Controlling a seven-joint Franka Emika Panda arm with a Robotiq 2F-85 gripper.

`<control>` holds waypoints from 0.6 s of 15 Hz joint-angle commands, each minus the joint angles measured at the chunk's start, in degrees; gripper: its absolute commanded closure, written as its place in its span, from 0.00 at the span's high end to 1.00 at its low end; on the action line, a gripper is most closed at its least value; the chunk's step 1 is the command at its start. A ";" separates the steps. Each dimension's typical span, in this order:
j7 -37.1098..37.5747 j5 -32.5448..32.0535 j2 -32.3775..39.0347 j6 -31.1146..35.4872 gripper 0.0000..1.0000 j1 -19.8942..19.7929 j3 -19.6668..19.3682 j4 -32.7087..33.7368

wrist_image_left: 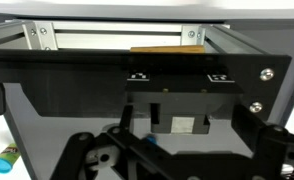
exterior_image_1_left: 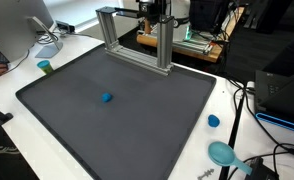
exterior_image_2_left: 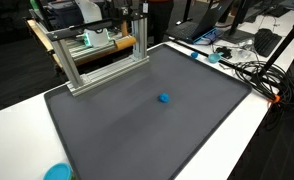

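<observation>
Gripper (wrist_image_left: 182, 155) (jaws wide) by aluminium frame (exterior_image_1_left: 137, 42)

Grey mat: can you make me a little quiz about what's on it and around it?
1. True or false: the small blue object touches the aluminium frame.
2. What does the small blue object lie on? A) the dark grey mat B) the white table C) a keyboard
3. Fill the gap: in the wrist view, the jaws of the gripper stand ____.

Key: 1 false, they are well apart. 2 A. 3 open.
</observation>
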 commanded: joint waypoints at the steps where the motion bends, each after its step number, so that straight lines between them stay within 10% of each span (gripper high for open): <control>1: 3.74 -1.37 0.29 -0.58 1.00 -0.65 2.66 0.16; 9: 8.68 0.56 1.01 -2.08 0.93 0.01 4.01 0.71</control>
